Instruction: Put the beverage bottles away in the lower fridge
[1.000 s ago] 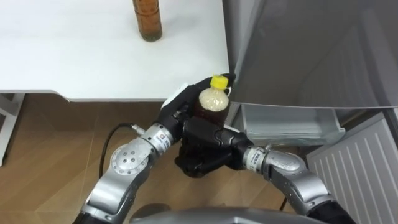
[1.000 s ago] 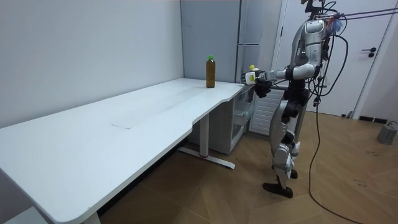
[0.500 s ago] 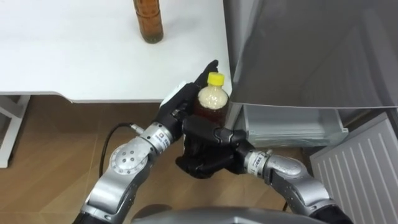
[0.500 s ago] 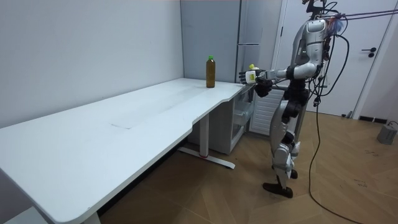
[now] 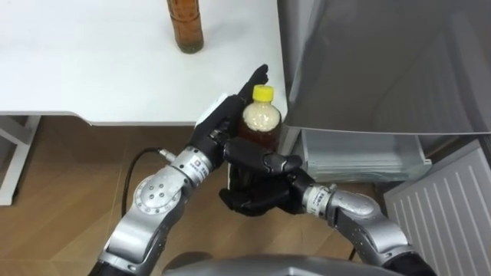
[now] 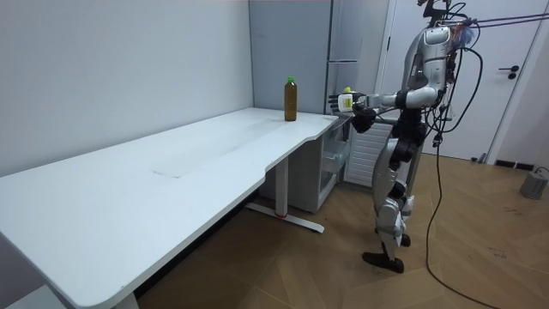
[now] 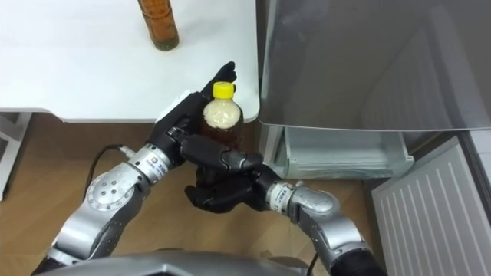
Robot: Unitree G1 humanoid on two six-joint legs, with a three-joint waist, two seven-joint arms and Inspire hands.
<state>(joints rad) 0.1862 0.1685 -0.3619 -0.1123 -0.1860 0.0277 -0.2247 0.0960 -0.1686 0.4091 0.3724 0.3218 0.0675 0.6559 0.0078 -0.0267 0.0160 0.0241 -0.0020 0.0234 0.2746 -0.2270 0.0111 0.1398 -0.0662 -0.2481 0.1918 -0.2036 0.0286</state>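
- We use the table (image 5: 92,77) as the landmark. In the room view the robot stands off its end, next to the fridge, with both arms held forward.
- Brown bottle (image 5: 185,27): upright on the table toward its right end, back from the near edge, well apart from both hands.
- Left hand (image 5: 217,126): just off the table's near right corner. Its fingers are straight and point up, laid against the left side of the yellow-cap bottle and not wrapped round it.
- Yellow-cap bottle (image 5: 259,123): upright in the air at that same corner, off the table, between the two hands.
- Right hand (image 5: 253,188): just below the table's near edge, fingers curled round the bottle's lower body from the front, gripping it.
- Fridge (image 5: 383,61): grey, just right of the table.
- Drawer (image 5: 360,157): pale, showing under the grey front, right of the hands.
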